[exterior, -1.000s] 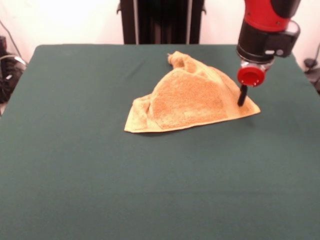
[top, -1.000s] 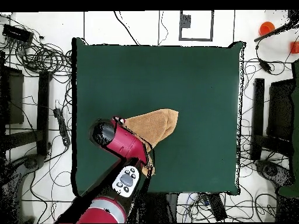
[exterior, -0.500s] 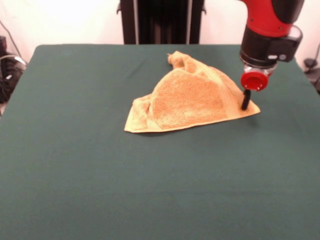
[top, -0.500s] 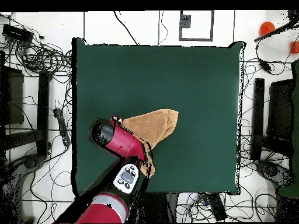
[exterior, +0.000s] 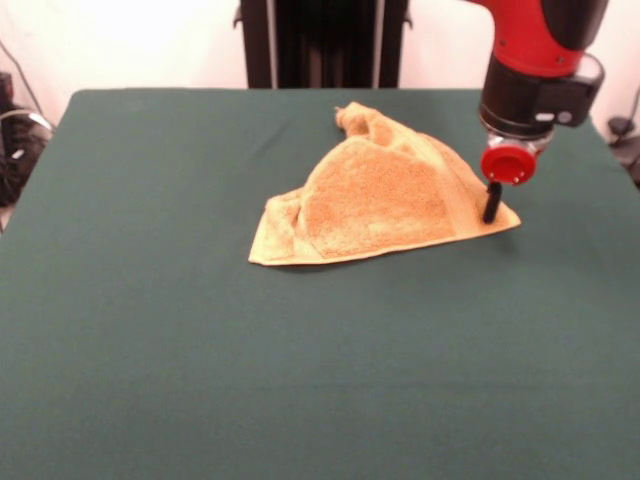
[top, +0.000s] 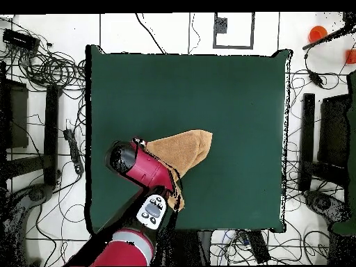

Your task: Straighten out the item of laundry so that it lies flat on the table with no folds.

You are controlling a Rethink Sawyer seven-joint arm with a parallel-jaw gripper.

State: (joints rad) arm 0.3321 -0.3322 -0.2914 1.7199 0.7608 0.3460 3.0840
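The item of laundry (exterior: 375, 200) is a golden tan-orange towel, folded over into a rough triangle and bunched toward the far side of the dark green table (exterior: 200, 350). My gripper (exterior: 490, 208) hangs from the red and black arm and comes down onto the towel's right-hand corner, touching or nearly touching the cloth. From overhead, the towel (top: 186, 149) lies left of the table's (top: 222, 90) middle, toward the bottom edge. The arm (top: 142, 170) covers the towel's left end and hides the gripper there.
Cables (top: 42, 66) and dark stands lie on the floor around the table. An orange object (top: 317, 32) sits off the table at the overhead view's top right. Nothing else rests on the green cloth.
The gripper has barely moved and is still at the towel's right corner. The towel keeps the same shape.
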